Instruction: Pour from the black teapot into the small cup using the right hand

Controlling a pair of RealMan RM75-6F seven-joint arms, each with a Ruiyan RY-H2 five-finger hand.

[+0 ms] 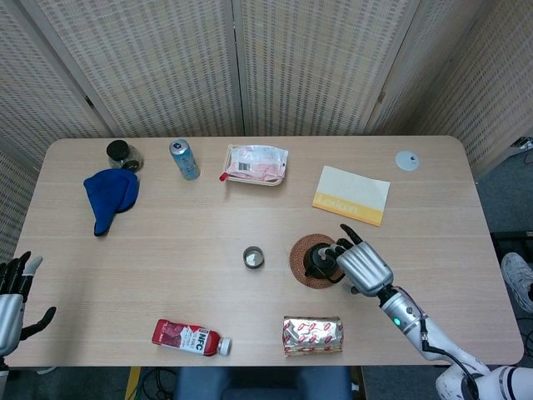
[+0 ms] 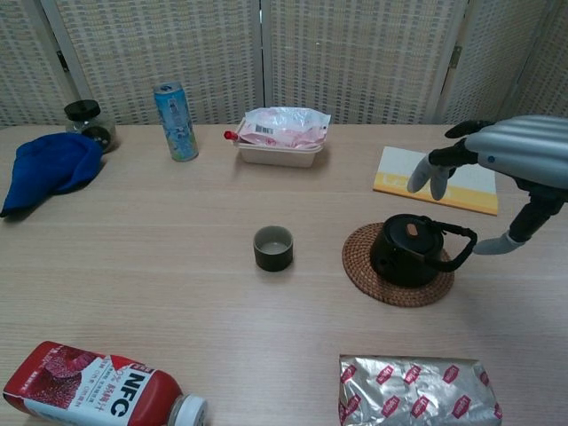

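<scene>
The black teapot (image 1: 316, 257) (image 2: 406, 251) stands on a round woven mat (image 1: 298, 251) (image 2: 390, 289), its handle folded down to the right. The small dark cup (image 1: 253, 257) (image 2: 273, 248) stands to its left, apart from the mat. My right hand (image 1: 363, 263) (image 2: 508, 165) hovers just right of the pot with its fingers spread and nothing in it. The thumb tip lies close beside the lowered handle. My left hand (image 1: 13, 293) shows open at the table's near left corner, in the head view only.
A red NFC bottle (image 1: 190, 337) (image 2: 98, 386) and a silver foil pack (image 1: 312, 334) (image 2: 417, 390) lie near the front edge. A yellow booklet (image 1: 351, 194) lies behind the pot. A food tray (image 1: 256, 164), can (image 1: 184, 158), blue cloth (image 1: 111, 198) and jar (image 1: 123, 154) line the back.
</scene>
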